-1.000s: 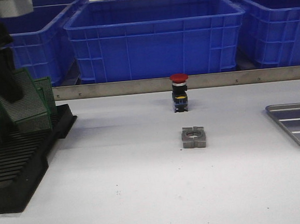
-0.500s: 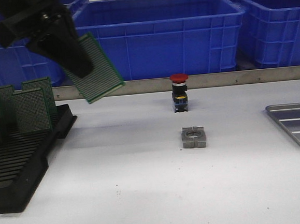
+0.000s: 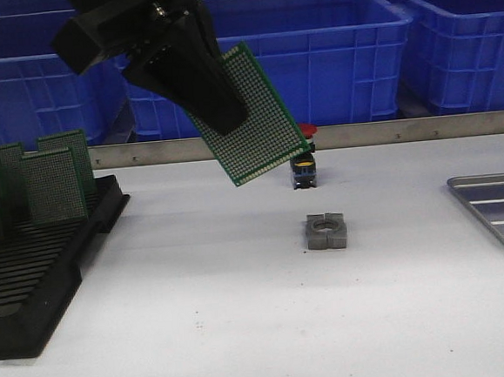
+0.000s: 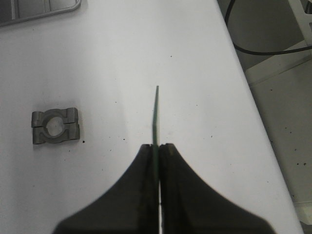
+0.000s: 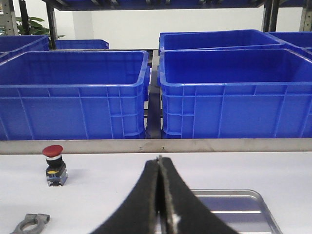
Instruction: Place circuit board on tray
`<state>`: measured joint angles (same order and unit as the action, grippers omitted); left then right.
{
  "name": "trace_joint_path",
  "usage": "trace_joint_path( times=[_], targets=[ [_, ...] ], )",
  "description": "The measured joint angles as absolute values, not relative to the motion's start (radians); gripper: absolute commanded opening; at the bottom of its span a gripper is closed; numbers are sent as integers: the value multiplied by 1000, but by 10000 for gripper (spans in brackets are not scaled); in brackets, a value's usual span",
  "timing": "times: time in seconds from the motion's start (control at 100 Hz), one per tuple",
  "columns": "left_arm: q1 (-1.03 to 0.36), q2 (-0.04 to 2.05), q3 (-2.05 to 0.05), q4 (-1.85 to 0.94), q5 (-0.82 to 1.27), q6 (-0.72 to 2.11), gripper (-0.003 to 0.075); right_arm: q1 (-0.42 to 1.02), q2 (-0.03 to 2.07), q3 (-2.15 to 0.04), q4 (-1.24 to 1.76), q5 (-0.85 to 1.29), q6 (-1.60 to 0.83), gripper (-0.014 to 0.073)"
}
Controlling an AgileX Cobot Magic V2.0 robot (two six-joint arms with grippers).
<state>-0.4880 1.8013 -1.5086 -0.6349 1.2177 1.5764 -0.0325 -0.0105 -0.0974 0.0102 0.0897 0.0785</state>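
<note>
One board aloft, tray still bare

One green circuit board hangs tilted in the air above the white table, pinched at its upper edge by the left gripper, whose black fingers press flat against both faces. It hovers in front of the red push button and above the grey metal clamp. The tray sits well apart at the table's right edge. The right gripper has its jaws pressed together, holding nothing. More boards stand in the black rack.
</note>
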Motion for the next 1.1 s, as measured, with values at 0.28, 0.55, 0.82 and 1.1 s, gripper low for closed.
trace_joint_path(
  times=[0.28,0.55,0.82,1.1],
  targets=[
    [-488,1801,-1509,-639,1218,1576,-19,-32,183,-426,10,513,93,-69],
    [-488,1801,-1509,-639,1218,1576,-19,-32,367,-569,33,644,93,-62],
    [-488,1801,-1509,-639,1218,1576,-19,-32,387,-571,46,655,95,333],
    [-488,1801,-1509,-642,1218,1576,-19,-32,402,-571,80,657,78,450]
  ],
)
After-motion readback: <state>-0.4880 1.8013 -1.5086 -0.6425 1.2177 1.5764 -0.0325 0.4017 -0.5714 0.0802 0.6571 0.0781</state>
